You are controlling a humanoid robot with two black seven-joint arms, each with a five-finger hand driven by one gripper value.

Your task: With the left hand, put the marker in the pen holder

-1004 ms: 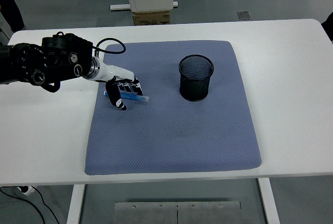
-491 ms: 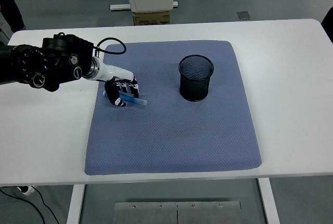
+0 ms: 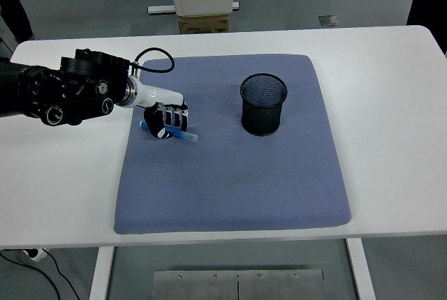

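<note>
Left robot hand [image 3: 165, 120] curled down around the blue marker [image 3: 183, 135] on the gray mat [image 3: 230, 174], apparently gripping it for a lift toward the empty mesh pen holder [image 3: 263, 104] well to the right.

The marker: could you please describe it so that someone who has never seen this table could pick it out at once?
A blue-grey mat covers the middle of the white table. On its left part, the left hand is curled around the marker, well left of the black mesh pen holder. It is a thin, light blue stick, the only brightly coloured item there.
</note>
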